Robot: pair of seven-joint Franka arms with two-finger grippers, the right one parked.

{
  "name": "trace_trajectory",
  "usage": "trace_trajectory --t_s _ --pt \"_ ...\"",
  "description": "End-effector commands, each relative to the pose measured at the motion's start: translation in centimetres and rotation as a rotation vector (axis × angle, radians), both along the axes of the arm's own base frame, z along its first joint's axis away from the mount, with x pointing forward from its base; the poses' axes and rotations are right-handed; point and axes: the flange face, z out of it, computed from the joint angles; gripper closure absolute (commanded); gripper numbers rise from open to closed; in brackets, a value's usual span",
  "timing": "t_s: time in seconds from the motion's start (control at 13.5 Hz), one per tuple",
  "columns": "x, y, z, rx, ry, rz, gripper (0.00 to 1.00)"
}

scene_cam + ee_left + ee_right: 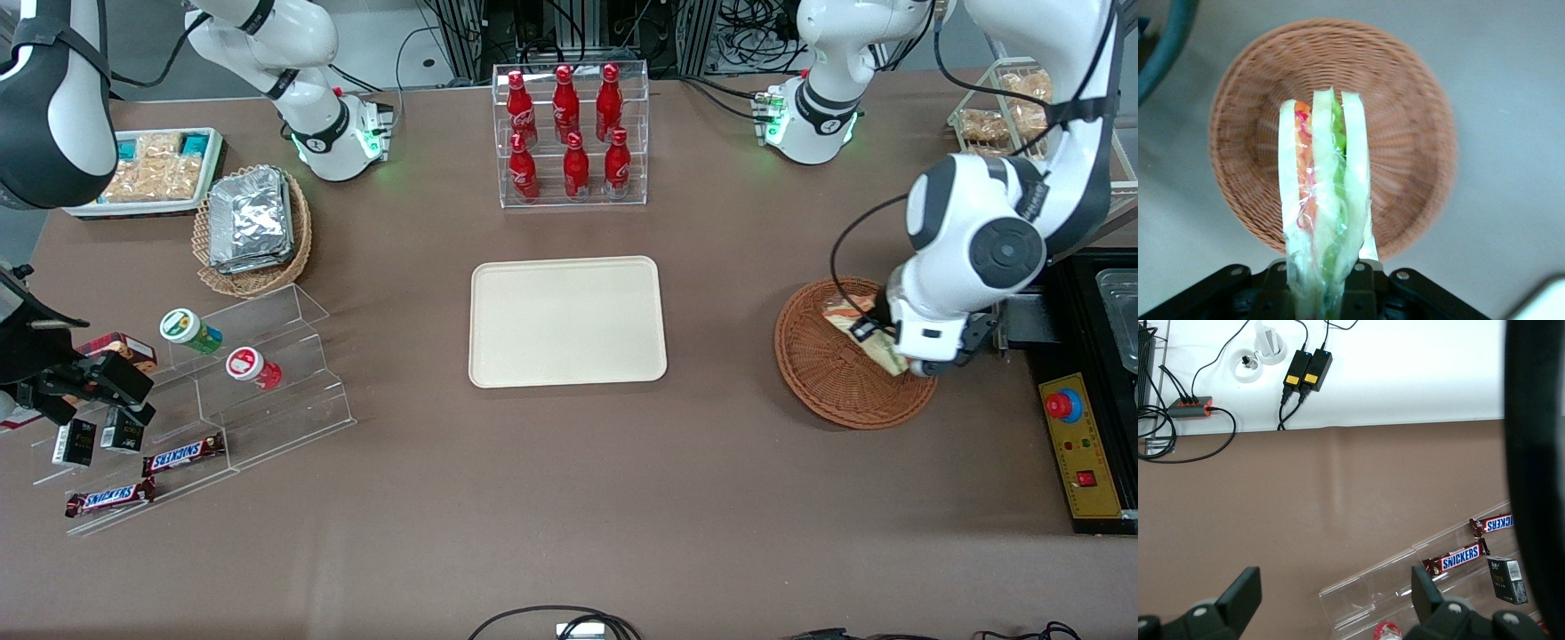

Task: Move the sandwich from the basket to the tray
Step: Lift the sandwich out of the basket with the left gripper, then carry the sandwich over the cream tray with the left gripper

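The wrapped sandwich [1325,200], white bread with orange and green filling, hangs clamped in my left gripper [1323,293], lifted above the round reddish-brown wicker basket [1405,133]. In the front view the sandwich [858,324] shows over the basket [827,373] just beside the gripper [885,342], at the working arm's end of the table. The basket holds nothing else that I can see. The cream-beige tray [567,322] lies bare at the table's middle, well apart from the basket toward the parked arm.
A clear rack of red bottles [569,133] stands farther from the front camera than the tray. A black control box with a red button [1080,444] lies beside the basket. A tan basket of foil packets [252,227] and an acrylic snack display [204,400] sit at the parked arm's end.
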Motion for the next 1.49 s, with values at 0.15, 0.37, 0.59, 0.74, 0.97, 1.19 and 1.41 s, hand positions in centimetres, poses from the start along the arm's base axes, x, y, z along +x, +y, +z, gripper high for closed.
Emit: trace_trajectory --t_s 0.15,0.37,0.59,0.74,0.97,1.19,1.41 --pt "-1.0 -10.5 2.7 -0.014 -0.043 -0.269 1.00" --pt "-3.5 -16.6 1.9 -0.005 -0.035 -0.481 1.00" --pt "-5.8 -22.1 0.1 -0.041 -0.033 -0.632 1.00" --pt "-8.2 -26.5 -1.7 -0.067 -0.023 -0.710 1.00" --pt "-10.9 -30.3 -4.6 -0.085 0.008 -0.776 1.00" --pt "-13.0 -33.5 -8.3 -0.099 0.049 -0.844 1.00" --pt "-12.0 -34.6 -11.1 -0.089 0.053 -0.787 1.00"
